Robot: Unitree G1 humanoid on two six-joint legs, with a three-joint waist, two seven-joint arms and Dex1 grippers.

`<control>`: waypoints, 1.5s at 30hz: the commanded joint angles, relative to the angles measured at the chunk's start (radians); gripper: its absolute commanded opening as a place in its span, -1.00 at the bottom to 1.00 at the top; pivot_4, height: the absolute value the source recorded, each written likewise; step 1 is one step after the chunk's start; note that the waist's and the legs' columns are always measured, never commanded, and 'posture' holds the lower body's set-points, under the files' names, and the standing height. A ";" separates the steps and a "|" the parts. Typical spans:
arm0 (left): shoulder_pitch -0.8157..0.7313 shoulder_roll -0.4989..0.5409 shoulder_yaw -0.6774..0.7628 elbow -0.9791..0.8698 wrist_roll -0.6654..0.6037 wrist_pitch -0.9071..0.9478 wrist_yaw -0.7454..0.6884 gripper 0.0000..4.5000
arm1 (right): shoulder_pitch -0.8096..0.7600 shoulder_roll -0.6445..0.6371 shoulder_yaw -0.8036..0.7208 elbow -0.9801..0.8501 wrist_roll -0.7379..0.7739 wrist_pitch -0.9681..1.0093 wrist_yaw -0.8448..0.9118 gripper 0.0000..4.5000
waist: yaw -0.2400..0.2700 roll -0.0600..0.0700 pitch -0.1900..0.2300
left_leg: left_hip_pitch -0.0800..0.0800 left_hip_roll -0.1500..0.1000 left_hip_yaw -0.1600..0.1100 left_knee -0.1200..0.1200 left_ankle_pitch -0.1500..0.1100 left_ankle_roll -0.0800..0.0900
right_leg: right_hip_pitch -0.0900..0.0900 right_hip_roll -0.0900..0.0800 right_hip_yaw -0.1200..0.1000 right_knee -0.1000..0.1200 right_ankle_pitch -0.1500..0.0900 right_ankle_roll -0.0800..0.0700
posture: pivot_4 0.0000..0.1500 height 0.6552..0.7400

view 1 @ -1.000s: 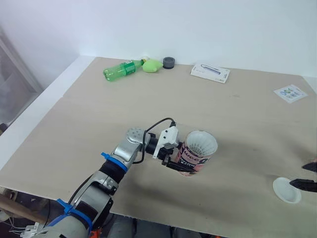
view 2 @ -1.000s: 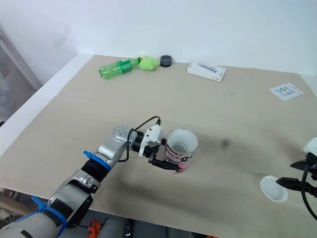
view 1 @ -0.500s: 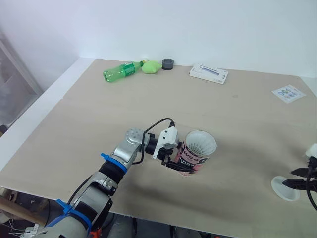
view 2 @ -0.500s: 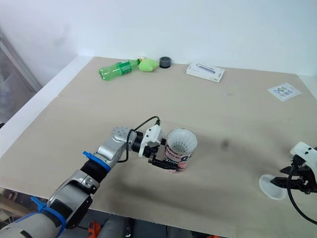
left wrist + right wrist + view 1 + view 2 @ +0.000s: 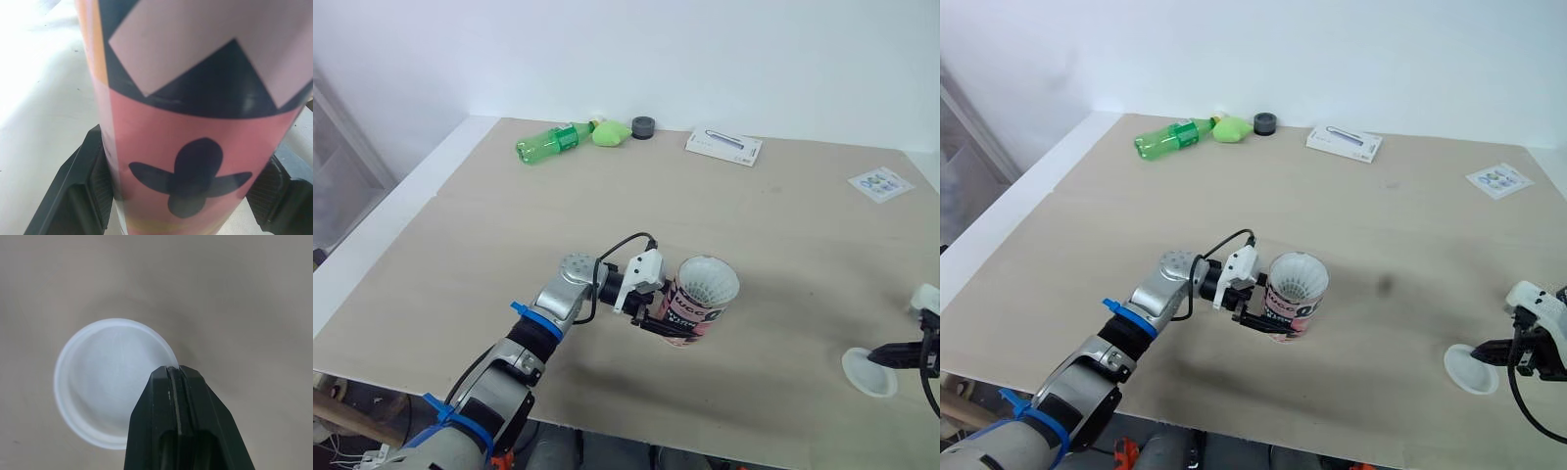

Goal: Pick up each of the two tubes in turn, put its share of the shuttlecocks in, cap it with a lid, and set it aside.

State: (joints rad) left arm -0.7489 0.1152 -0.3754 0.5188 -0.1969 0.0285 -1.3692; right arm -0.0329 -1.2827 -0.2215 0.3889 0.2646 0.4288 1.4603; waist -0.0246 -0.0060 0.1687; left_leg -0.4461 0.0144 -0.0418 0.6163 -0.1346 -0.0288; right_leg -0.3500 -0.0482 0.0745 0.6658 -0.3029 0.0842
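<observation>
- The tabletop (image 5: 783, 225) is a pale wooden board. The tube stands towards its near edge, about midway across.
- The tube (image 5: 697, 305), pink and dark with printed lettering, leans with its open mouth tipped up and away from the left arm. White feathers (image 5: 709, 281) of shuttlecocks fill the mouth.
- A green bottle (image 5: 548, 144) lies on its side far beyond the tube and to its left, near the back edge.
- A flat white box (image 5: 724, 147) lies far beyond the tube, almost straight behind it.
- The left claw (image 5: 668, 315) is clamped on the tube's lower part. In the left wrist view, one black finger (image 5: 78, 196) presses each side of the pink wall.
- The right claw (image 5: 174, 373) is well to the right of the tube, close to the near edge. Its two fingers are pressed together on the lid's rim.
- The lid (image 5: 102, 377), a white round cap, is well to the right of the tube, pinched at its edge. I cannot tell whether it still touches the board.
- A small printed card (image 5: 880, 183) lies beyond the tube and far to its right.
- A green lump (image 5: 610, 132) sits far beyond the tube, at the bottle's neck end.
- A dark round ring (image 5: 643, 126) sits just beside that lump, on the side nearer the box.
</observation>
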 commanded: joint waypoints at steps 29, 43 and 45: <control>-0.048 0.033 -0.028 0.081 0.053 0.031 -0.052 0.35 | -1.118 0.173 0.654 -0.565 0.103 0.106 0.154 -0.96 | -0.007 -0.007 0.003 | -0.014 0.001 0.009 -0.001 0.000 -0.001 | -0.020 -0.006 -0.001 0.001 0.008 -0.003 | 1.00 0.75; -0.032 0.051 -0.024 0.048 0.048 0.059 -0.048 0.35 | -1.146 0.240 0.694 -0.599 0.007 -0.030 0.154 -0.96 | -0.010 -0.007 0.003 | -0.013 0.015 0.008 0.000 0.001 -0.002 | -0.021 0.008 -0.001 0.001 0.011 -0.008 | 1.00 0.75; -0.035 0.052 -0.022 0.051 0.049 0.059 -0.047 0.35 | -1.144 0.251 0.683 -0.610 -0.006 -0.028 0.149 -0.96 | -0.010 -0.007 0.003 | -0.013 0.015 0.008 0.000 0.001 -0.002 | -0.021 0.009 -0.001 0.002 0.012 -0.011 | 1.00 0.75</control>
State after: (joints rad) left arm -0.7993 0.1435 -0.3750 0.5384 -0.1977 0.0666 -1.4270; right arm -1.1712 -1.0453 0.4986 -0.1847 0.2718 0.4060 1.5735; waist -0.0343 -0.0128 0.1714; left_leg -0.4592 0.0301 -0.0340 0.6167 -0.1338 -0.0312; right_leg -0.3717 -0.0387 0.0739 0.6679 -0.2907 0.0731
